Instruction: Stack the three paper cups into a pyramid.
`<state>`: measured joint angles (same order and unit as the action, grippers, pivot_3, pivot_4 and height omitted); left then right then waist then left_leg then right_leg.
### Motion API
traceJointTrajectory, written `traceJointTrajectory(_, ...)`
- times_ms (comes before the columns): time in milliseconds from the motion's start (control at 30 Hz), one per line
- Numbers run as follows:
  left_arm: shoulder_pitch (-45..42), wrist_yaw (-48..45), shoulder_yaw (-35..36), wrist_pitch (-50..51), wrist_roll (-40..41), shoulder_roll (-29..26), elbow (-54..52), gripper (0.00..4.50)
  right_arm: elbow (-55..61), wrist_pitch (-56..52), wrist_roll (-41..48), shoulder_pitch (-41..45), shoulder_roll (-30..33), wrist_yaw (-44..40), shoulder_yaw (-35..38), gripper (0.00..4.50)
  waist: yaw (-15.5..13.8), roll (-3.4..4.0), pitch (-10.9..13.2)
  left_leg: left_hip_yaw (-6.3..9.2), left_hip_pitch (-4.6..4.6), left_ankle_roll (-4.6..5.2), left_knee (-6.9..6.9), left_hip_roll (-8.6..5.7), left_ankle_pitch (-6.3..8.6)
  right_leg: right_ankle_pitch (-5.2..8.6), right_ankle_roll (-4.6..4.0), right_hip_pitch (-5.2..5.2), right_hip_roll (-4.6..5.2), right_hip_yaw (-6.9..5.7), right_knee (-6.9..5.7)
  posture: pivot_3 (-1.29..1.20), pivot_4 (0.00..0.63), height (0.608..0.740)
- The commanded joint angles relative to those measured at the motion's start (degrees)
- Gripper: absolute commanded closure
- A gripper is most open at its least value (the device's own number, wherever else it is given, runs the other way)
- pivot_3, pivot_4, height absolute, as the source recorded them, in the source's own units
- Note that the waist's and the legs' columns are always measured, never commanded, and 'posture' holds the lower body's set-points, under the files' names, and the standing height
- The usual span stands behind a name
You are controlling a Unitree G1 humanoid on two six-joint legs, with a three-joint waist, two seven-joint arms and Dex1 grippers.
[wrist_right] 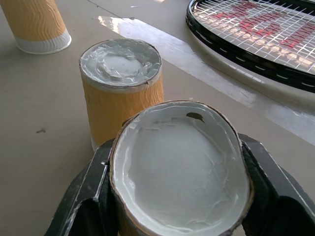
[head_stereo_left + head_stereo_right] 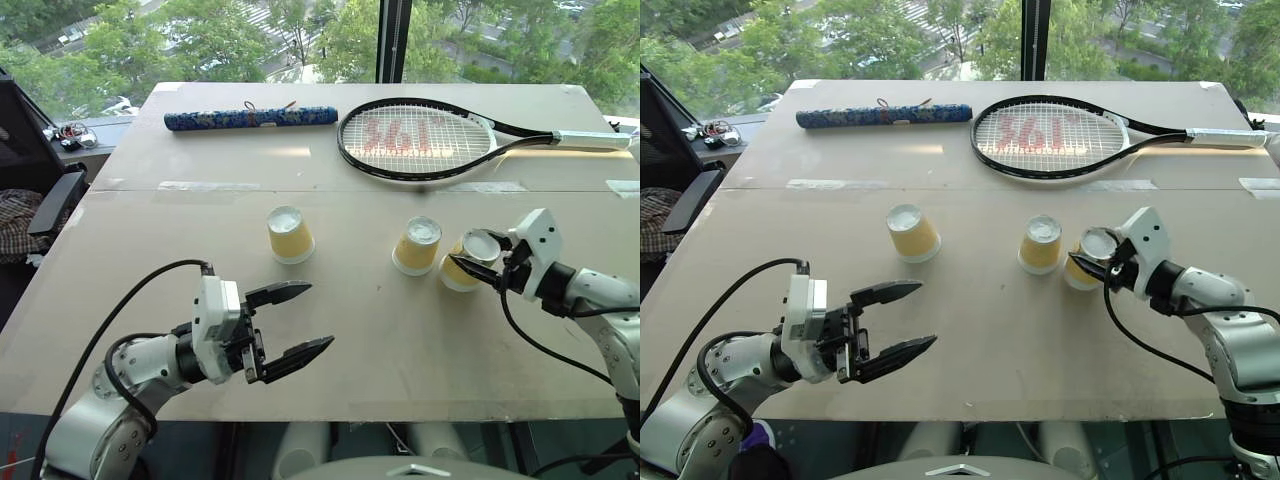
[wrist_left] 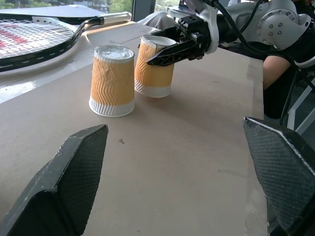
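The right claw holds one paper cup, base up, just beside the middle cup; the third cup stands at their 9 o'clock on the worktop, well apart. The left claw hangs wide and empty. I judge the base row is being formed, so next the held cup must be set down beside its neighbour; the right wrist view shows its squeezed oval base, not visible from the head.

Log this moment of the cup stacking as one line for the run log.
right gripper: shut on right cup, tilted | middle cup: upside down beside it | left cup: apart | left gripper: open, empty
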<state>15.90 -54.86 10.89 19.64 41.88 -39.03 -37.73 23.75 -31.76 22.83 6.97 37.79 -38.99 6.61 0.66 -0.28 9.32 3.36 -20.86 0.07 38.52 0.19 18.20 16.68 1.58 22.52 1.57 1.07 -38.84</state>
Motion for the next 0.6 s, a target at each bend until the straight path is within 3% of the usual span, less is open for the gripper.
traceJointTrajectory(33,0.49,-0.27,1.24,-1.04,0.51,-0.23,-1.56,0.00,1.18,2.51,-1.09,0.56,-0.62,0.68,-0.47,2.29,0.01,0.00,0.00,0.00,0.00,0.00,0.00,0.00,0.00,0.00,0.00,0.00,0.00,0.00,0.00,0.00,0.150,0.740)
traceJointTrajectory(467,2.41,0.86,1.27,-1.46,0.36,0.38,-2.75,0.00,-5.28,5.41,-5.35,4.55,-2.29,-0.45,-6.12,2.29,0.10,0.00,0.00,0.00,0.01,0.01,0.00,0.00,0.00,0.00,0.00,0.00,0.00,0.00,0.00,0.00,0.150,0.740)
traceJointTrajectory(533,2.52,1.07,1.23,-1.54,0.30,0.45,-2.86,0.00,-6.45,5.78,-5.41,5.18,-2.14,-1.21,-6.38,1.29,0.12,-0.01,-0.01,-0.01,0.04,0.04,0.00,0.00,0.02,0.00,0.00,-0.01,0.00,0.01,-0.02,0.00,0.150,0.740)
traceJointTrajectory(600,2.57,1.26,1.22,-1.59,0.28,0.46,-2.92,0.00,-7.08,6.46,-5.72,5.63,-2.14,-1.55,-6.30,0.59,0.11,-0.01,-0.01,-0.01,0.06,0.04,0.01,0.00,0.02,0.00,0.00,-0.03,0.00,0.01,-0.03,0.00,0.150,0.740)
